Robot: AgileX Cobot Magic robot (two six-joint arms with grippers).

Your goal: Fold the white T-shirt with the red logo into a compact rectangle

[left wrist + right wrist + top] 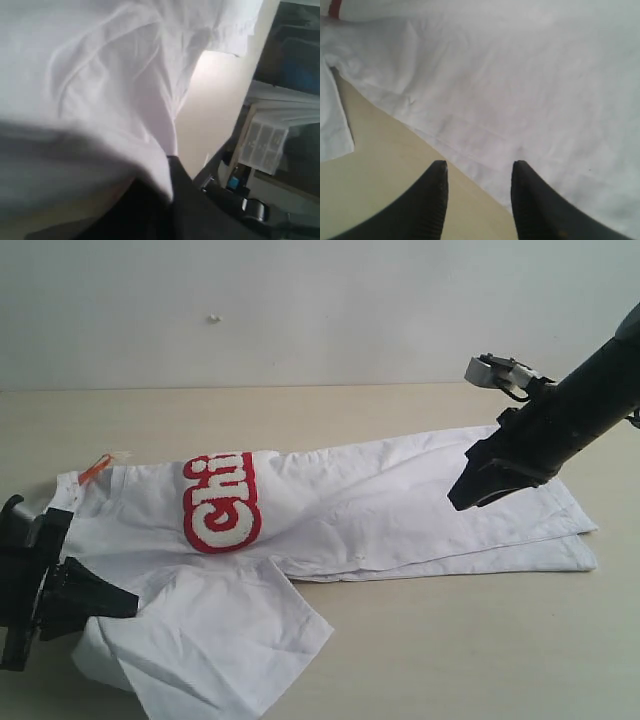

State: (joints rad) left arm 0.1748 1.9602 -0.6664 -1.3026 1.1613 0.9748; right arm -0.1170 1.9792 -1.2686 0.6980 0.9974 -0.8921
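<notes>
The white T-shirt [400, 500] lies lengthwise across the tan table, its long sides folded in. Only the first letters of the red logo [220, 502] show before a fold hides the others; the orange neck tag [95, 469] sticks out at the left. My left gripper [125, 602] is at the shirt's near-left corner, shut on white cloth [100, 75] that drapes over its fingers [190, 205]. My right gripper [470, 495] hovers open over the near hem edge of the shirt [545, 75], one fingertip [440, 172] over bare table, the other over cloth.
The table [480, 640] is bare tan wood in front of and behind the shirt, with a pale wall [320, 310] at the back. Beyond the table edge, the left wrist view shows dark robot hardware and a white box [267, 142].
</notes>
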